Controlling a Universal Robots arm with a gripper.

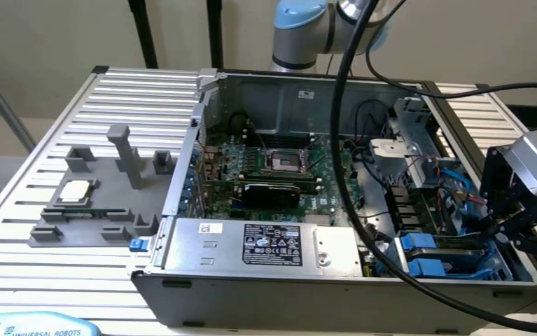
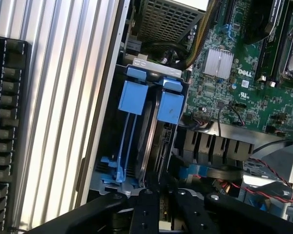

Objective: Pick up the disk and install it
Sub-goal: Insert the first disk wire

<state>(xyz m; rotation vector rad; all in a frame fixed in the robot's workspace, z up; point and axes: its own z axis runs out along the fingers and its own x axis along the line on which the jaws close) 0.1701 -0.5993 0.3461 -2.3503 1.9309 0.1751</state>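
Grey fixture (image 1: 91, 217) lies on the table (image 1: 25, 280), off the computer case (image 1: 278, 91) to the exterior view's left. Disk (image 2: 149, 136) stands on edge in the case's drive bay: slotted in, full seating unclear. Gripper (image 2: 160, 207) is right over it; nearly closed, likely gripping something.

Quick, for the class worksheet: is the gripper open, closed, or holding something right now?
Gripper: nearly closed, most likely holding something; it is close to the disk.
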